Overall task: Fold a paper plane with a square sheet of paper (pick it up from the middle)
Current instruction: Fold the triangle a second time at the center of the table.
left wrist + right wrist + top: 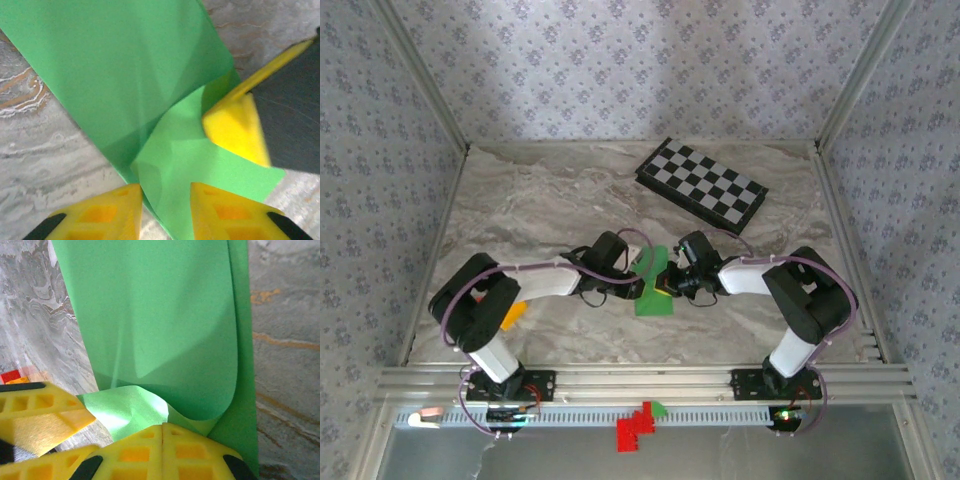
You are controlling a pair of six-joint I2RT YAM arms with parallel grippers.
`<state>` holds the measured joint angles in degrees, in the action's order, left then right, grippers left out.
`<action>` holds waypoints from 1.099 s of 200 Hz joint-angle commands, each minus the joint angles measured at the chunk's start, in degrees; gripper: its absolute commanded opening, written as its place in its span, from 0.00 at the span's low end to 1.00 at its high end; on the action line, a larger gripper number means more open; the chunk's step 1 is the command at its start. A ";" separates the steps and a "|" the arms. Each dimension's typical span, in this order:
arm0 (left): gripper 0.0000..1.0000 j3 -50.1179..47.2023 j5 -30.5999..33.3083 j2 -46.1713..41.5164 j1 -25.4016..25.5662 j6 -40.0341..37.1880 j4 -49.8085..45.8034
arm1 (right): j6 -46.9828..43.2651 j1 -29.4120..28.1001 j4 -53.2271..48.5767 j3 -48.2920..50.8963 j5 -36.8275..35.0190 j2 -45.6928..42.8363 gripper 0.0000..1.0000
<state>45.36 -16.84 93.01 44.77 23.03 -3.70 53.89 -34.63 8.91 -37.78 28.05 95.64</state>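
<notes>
Handle as light, floppy, tear-prone: paper (653, 290), part-folded, mid-surface (520, 200), 7 o'clock of checkerboard (702, 185). Clenched on its curled edge with right tool (162, 429); released astride a flap with left tool (165, 192). Pinch at creases.

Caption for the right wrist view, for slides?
Right gripper shut on a curled edge of the green paper sheet, marbled tabletop beneath.
</notes>
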 commanded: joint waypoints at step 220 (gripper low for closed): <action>0.00 3.61 -6.78 6.01 4.26 8.00 2.10 | -0.07 0.96 -5.82 2.01 -2.74 2.28 0.00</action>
<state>47.11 -23.18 97.51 49.23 31.18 -1.41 53.93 -34.35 8.95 -37.76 28.34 95.68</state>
